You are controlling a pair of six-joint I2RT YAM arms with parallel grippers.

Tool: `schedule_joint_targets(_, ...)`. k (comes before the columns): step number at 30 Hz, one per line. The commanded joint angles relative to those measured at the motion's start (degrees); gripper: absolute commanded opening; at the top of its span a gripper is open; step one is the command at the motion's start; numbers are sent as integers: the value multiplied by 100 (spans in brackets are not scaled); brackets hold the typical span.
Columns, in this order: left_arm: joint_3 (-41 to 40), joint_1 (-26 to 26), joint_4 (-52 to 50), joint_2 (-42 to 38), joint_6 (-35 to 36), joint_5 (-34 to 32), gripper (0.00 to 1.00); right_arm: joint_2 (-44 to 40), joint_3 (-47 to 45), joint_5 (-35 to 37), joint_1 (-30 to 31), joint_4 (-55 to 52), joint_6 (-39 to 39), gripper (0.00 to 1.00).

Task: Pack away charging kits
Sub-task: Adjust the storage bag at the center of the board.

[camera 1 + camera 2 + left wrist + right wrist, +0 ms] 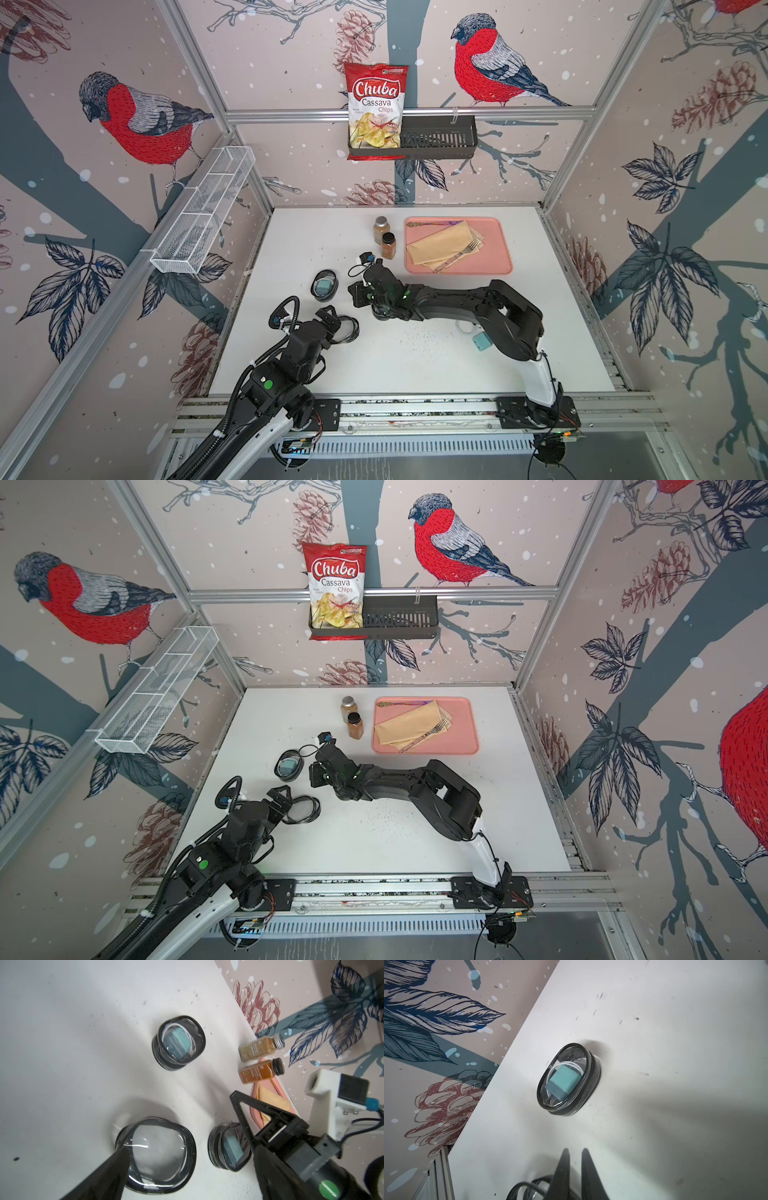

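White tabletop (415, 365) forms the floor of a booth papered with red-breasted birds.

In both top views a bag of chips (376, 104) stands in a black basket (440, 139) on the back wall. A pink tray (496, 249) with a napkin (440, 245) and a fork (469, 246) sits at the rear, beside 2 brown jars (388, 247). Left of centre lies a packed case (324, 285) with a teal charger inside. The left gripper (332, 318) hangs over an empty case (349, 330) nearer the front. The right gripper (358, 291) reaches in just beside those 2 cases. In a top view a loose charger (482, 341) and a white cable (464, 328) lie by the right arm's elbow, outside any case.

The left wrist view shows 3 cases. They are the packed case (178, 1043) with its charger and coiled cable, the empty case (158, 1153), and a half-hidden case (226, 1147). That last one holds another teal charger and lies partly behind the right gripper. The left gripper's fingers (116, 1163) stand wide apart and hold nothing; 1 tip lies over the empty case's rim.

The right wrist view shows the right gripper's fingers (562, 1167) almost together, with a thin gap between the tips and nothing seen in it. A case rim (519, 1186) lies just beside them; whether they pinch it cannot be told. The packed case (569, 1079) sits well ahead on the table.
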Motion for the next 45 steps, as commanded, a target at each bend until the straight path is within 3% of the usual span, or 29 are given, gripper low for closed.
schedule_joint_targets(1, -112, 509, 261, 48, 220, 301, 97, 344, 218, -614, -5, 73, 62, 14)
schedule_joint_targets(7, -681, 2515, 1406, 809, 932, 2518, 97, 641, 344, -771, 104, 115, 99, 14)
schedule_joint_targets(9, -821, 2740, 1658, 941, 994, 2768, 97, 646, 243, -804, 131, 163, 121, 14)
schedule_joint_targets(14, -1001, 2752, 2056, 1114, 937, 2935, 97, 579, -129, -853, 216, 325, 219, 14)
schedule_joint_targets(20, -1324, 2735, 3475, 1953, 812, 3951, 97, 109, -874, -673, 351, 646, 382, 14)
schedule_joint_targets(24, -1041, 2615, 3866, 2940, 917, 4189, 96, -306, -1503, -519, 422, 1001, 520, 16)
schedule_joint_targets(31, -80, 1597, 4525, 4770, 994, 4079, 95, -1014, -2452, -133, 535, 1308, 744, 21)
schedule_joint_targets(34, 311, 1576, 4531, 5264, 1074, 4130, 94, -1374, -2831, 234, 577, 1257, 889, 25)
schedule_joint_targets(41, 915, 1824, 3776, 4882, 1399, 3953, 96, -1805, -2883, 1126, 780, 650, 1017, 35)
schedule_joint_targets(45, 1124, 2404, 2755, 4080, 1652, 3983, 96, -1886, -2605, 1853, 1062, 257, 1027, 50)
